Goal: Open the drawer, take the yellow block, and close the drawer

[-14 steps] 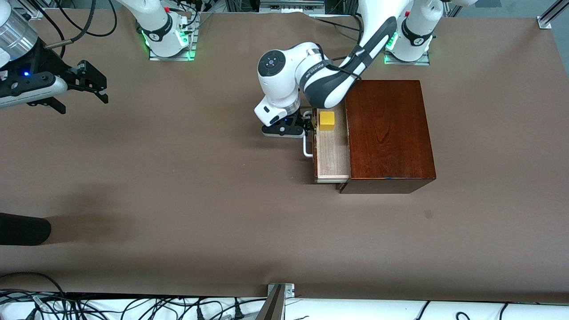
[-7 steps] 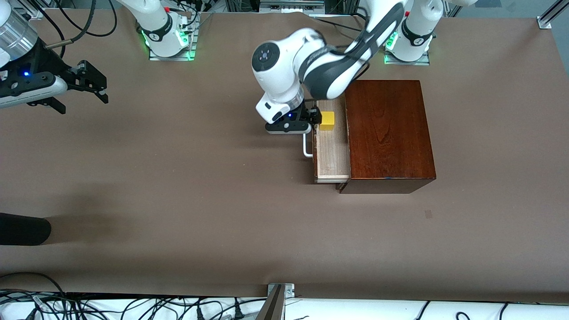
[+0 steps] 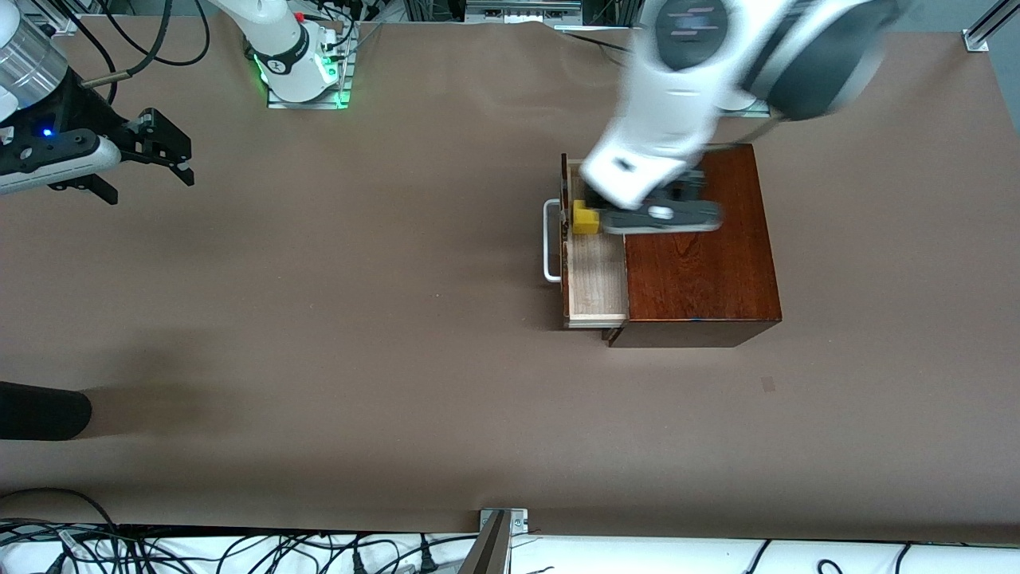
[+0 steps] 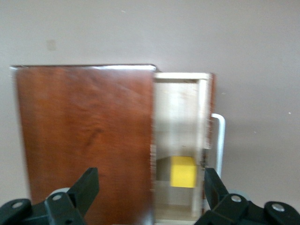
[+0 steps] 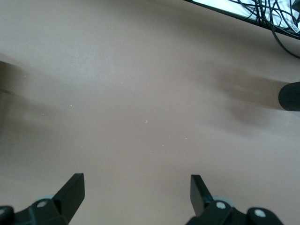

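While the drawer [image 3: 594, 275] stands pulled out of the wooden box [image 3: 697, 247], the yellow block [image 3: 585, 218] lies in it, partly hidden under the left pincer [image 4: 150, 187], which hovers over it wide open and empty. Well apart, over bare table [image 3: 358, 319], the right pincer [image 5: 136, 187] waits, open and empty.

yellow block [image 3: 584, 218] in drawer [image 3: 594, 279] | drawer part-out of box [image 3: 697, 243]

left arm [image 3: 717, 72]: blurred | yellow block [image 3: 584, 218]: part hidden
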